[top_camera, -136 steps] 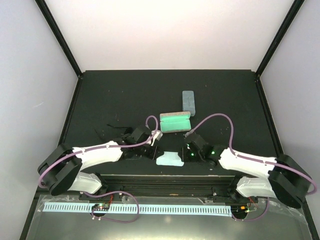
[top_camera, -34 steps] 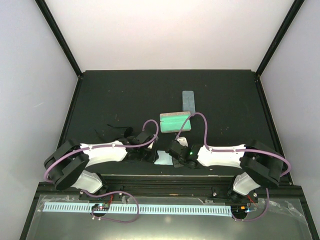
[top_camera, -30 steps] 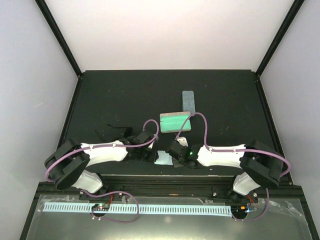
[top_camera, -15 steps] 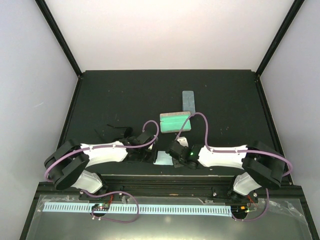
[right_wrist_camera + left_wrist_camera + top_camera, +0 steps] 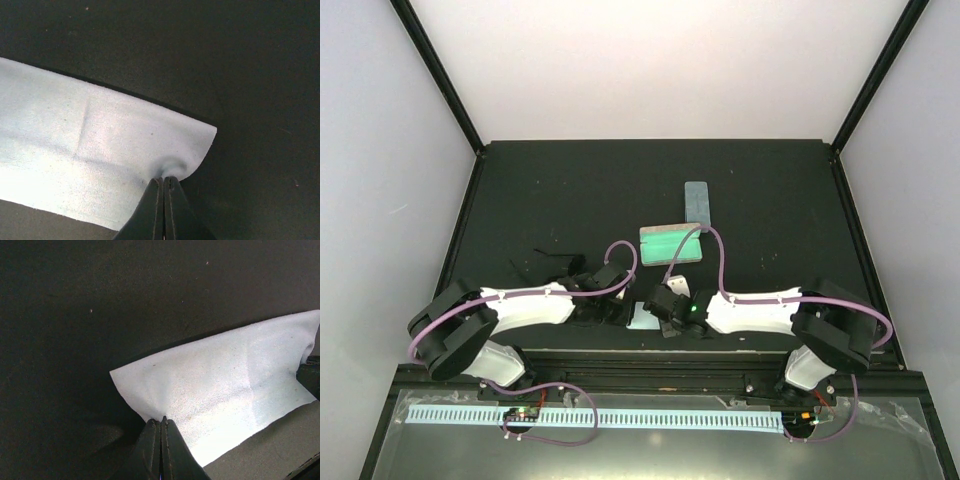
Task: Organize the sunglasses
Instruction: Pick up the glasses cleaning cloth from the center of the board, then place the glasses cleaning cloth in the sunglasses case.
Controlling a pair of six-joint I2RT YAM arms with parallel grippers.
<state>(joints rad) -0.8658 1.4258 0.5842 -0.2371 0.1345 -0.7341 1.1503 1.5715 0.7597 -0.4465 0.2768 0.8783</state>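
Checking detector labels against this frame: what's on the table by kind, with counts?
Cases: 2 (open case with green lining, closed blue-grey case)
Cloths: 1 (light blue cloth, pinched by the left gripper and the right gripper)
Sunglasses: 1 (black sunglasses, faint against the mat; no second pair visible)
Total: 4

My arms: white shells, black joints, purple cable along each. My left gripper and right gripper: slim black fingers.
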